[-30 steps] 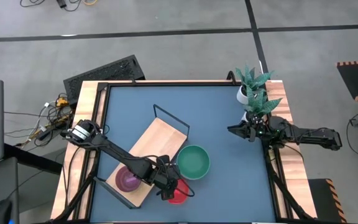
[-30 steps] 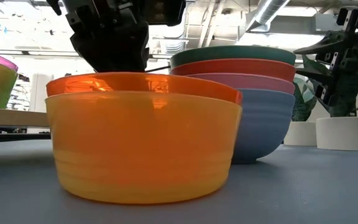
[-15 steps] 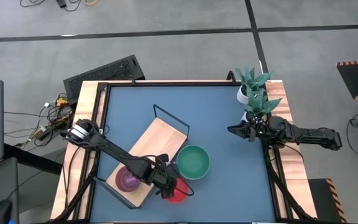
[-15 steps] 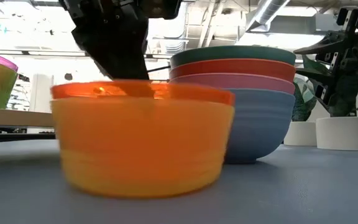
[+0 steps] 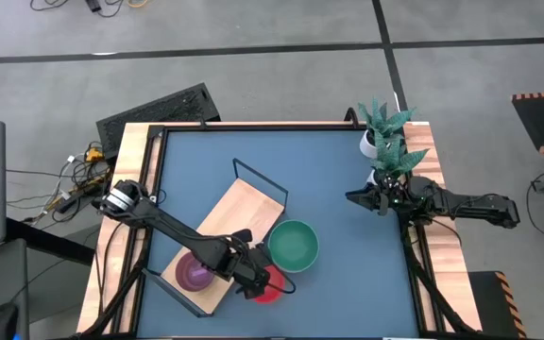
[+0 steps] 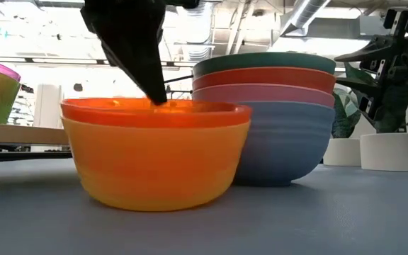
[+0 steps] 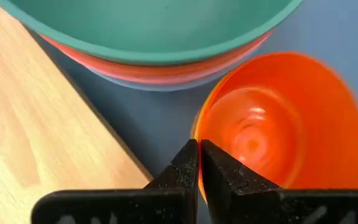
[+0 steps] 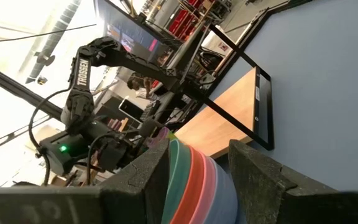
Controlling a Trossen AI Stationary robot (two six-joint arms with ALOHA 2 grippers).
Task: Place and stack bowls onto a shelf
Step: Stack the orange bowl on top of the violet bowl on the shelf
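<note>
Orange bowl (image 6: 158,159) has slid toward the 4-bowl stack (image 6: 275,113) since earlier. My left claw (image 7: 199,163) pinches its rim, on the table (image 5: 348,208) beside the shelf (image 5: 229,222). Right claw (image 5: 355,198) spread, idle.

Both arms: dark, near-black jointed links. Left arm (image 5: 173,229) has a round silver-grey cap at its base joint. Left gripper (image 7: 199,167): two matte black fingers (image 7: 182,171) with grainy texture, tapering to blunt tips, mounted on a flat black crossbar. Right gripper (image 8: 197,165): broad, dark grey fingers (image 8: 253,168), same rough finish. White "TROSSEN" lettering runs along a left-arm link.
</note>
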